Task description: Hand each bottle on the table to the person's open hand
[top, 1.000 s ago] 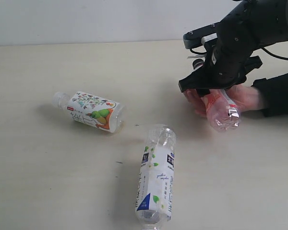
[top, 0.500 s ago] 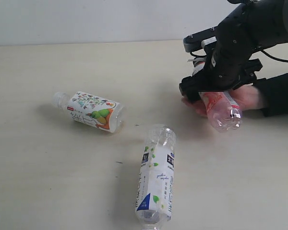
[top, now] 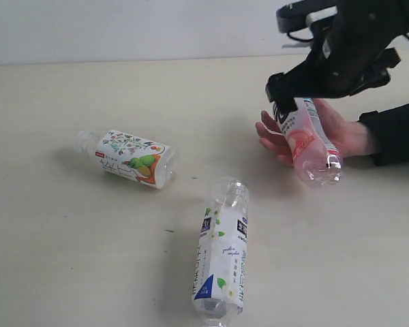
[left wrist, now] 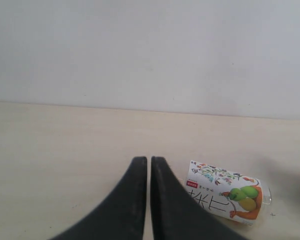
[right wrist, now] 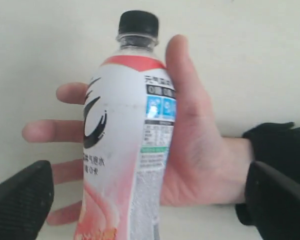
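Note:
The pink-peach bottle with a black cap lies across the person's open hand, palm up, black sleeve at the wrist. My right gripper hovers above it, open. In the right wrist view its fingers stand wide on either side of the bottle and hand, touching neither. The fruit-and-flower bottle lies on its side at left, the leafy blue-marked bottle at front centre. My left gripper is shut and empty, high above the table.
The beige table runs wide to the left and front. A pale wall stands behind its far edge. The person's black sleeve rests at the right edge.
My right gripper has lifted up and back from the hand, with the pink-peach bottle left lying in the palm. The other two bottles have not moved.

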{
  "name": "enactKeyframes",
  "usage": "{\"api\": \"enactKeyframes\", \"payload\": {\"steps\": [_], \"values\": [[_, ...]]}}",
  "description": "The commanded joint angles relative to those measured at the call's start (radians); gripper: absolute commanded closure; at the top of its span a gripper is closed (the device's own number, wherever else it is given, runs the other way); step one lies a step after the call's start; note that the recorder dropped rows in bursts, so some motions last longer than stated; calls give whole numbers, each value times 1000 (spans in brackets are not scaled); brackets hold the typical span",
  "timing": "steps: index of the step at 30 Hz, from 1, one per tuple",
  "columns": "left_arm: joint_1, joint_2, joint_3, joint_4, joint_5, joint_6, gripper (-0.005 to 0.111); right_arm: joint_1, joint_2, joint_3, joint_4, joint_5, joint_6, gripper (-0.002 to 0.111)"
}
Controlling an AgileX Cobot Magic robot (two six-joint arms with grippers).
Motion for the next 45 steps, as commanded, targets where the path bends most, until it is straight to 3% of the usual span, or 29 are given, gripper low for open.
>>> {"api": "enactKeyframes", "payload": {"steps": [1, 5, 12, 20, 29, 45], "values": [[-2, -5, 4, -4, -5, 5, 101, -1, -166, 26, 19, 127, -36, 38], [-2, -5, 4, -4, -5, 5, 101, -1, -393, 160, 18, 136, -37, 107], [-2, -5, 4, -4, -5, 5, 101, -1, -941, 531, 22, 51, -53, 108], [-2, -5, 4, -4, -5, 5, 101, -1, -1324, 682, 11, -56, -53, 108], [-2, -5, 4, -4, -5, 5, 101, -1, -1457, 724, -42, -56, -29, 105], [-2, -5, 4, -4, -5, 5, 101, -1, -1466, 724, -39, -63, -29, 101]]}}
